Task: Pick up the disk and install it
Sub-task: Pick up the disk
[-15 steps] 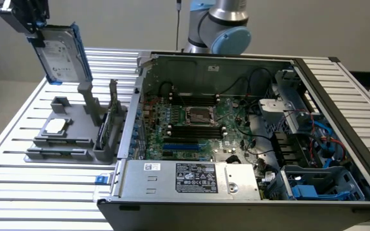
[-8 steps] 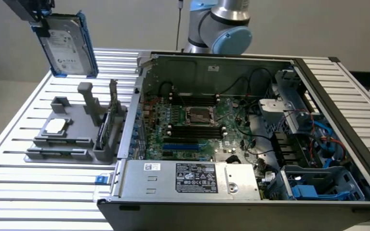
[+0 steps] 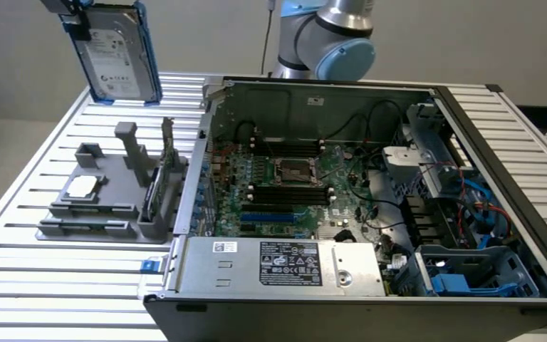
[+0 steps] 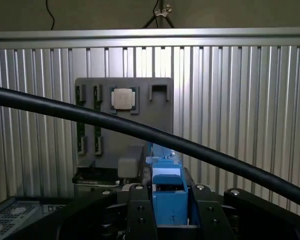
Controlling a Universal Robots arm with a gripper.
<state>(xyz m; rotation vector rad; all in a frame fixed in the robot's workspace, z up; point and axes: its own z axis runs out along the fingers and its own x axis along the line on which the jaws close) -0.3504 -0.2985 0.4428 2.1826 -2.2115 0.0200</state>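
Disk [image 3: 114,55]: hanging upright in the upper left of the exterior frame, clear of the slatted table [image 3: 26,285].
Being pinched at the blue carrier's edge by the gripper [image 4: 168,220], jaws pressing on either side of it; hovering higher in the frame than the grey fixture [image 3: 112,214] carrying the square chip [image 3: 82,187], well apart from the open computer case [image 3: 350,178] and its blue bay [image 3: 469,278] at lower right.

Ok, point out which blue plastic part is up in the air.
The blue carrier around the disk, gripped by the claw high above the table. The other blue bracket sits inside the computer case.
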